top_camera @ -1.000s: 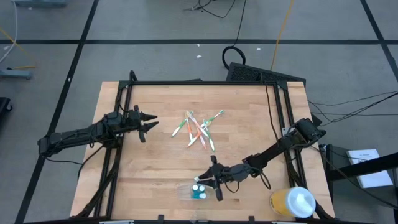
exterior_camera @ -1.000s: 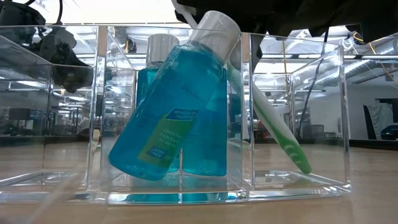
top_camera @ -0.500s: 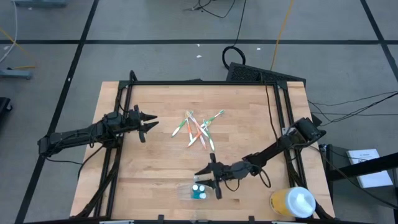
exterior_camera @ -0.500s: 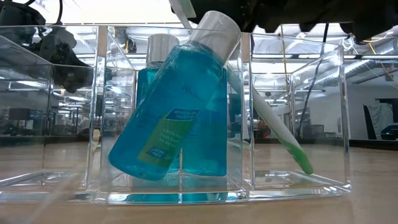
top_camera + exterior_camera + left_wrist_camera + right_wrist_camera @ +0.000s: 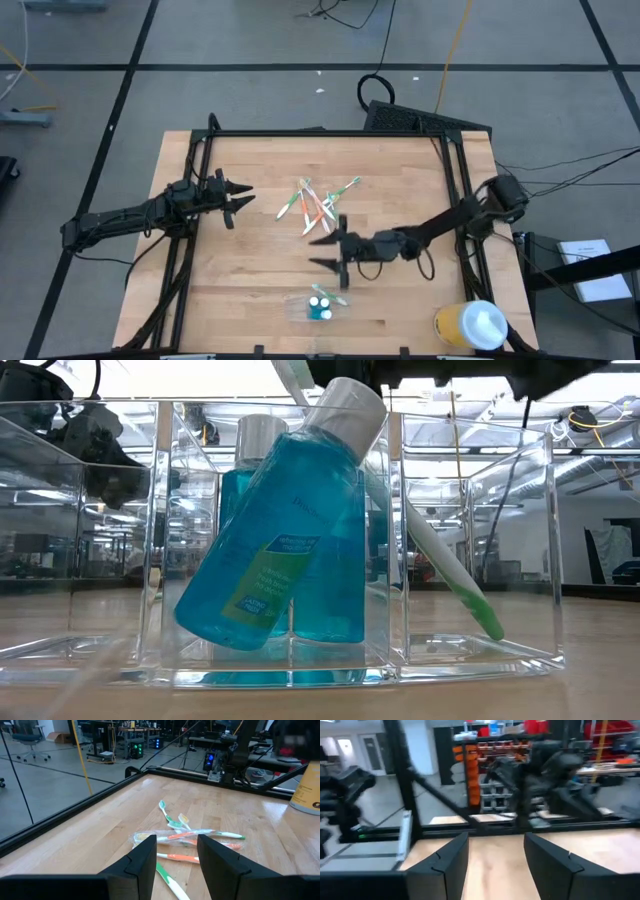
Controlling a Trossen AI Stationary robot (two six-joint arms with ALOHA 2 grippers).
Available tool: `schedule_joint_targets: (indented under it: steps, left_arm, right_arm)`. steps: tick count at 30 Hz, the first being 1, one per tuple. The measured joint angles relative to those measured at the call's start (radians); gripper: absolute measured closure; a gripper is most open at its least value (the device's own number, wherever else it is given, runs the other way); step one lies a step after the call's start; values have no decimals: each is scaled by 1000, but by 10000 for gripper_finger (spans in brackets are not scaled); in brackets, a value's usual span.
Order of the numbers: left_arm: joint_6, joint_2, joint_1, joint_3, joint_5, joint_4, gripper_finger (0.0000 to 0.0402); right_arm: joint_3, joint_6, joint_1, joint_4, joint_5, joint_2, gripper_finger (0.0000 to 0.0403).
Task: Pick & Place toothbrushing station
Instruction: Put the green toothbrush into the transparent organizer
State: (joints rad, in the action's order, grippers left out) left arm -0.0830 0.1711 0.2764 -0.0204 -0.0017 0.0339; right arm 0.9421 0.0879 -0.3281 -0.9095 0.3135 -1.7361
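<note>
The toothbrushing station (image 5: 318,305) sits near the table's front edge, faint against the wood from above; it holds three blue bottles (image 5: 285,525) and a green-handled toothbrush (image 5: 455,585) whose head is cut off. The right gripper (image 5: 330,250) hovers between station and toothbrush pile (image 5: 320,208), jaws wide apart, empty. The left gripper (image 5: 238,198) waits beside that pile, jaws partly open, holding nothing.

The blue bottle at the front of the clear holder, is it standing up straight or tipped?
Tipped. In the low view the blue bottle leans inside the clear holder, cap upper right.
</note>
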Motion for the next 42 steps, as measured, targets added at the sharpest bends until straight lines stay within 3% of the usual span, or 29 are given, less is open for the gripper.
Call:
schedule_joint_targets:
  steps: [7,13,25,33,42]
  left_arm:
    - [0,0,0,0,0,0,254]
    - [0,0,0,0,0,0,254]
    - [0,0,0,0,0,0,254]
    - [0,0,0,0,0,0,254]
    - [0,0,0,0,0,0,254]
  right_arm:
    - [0,129,152,405,113,142,213]
    - [0,299,272,677,128,106,195]
    - [1,412,340,810,105,-62,197]
    - [0,507,426,881,104,-48,200]
    - [-1,709,581,1083,103,-6,200]
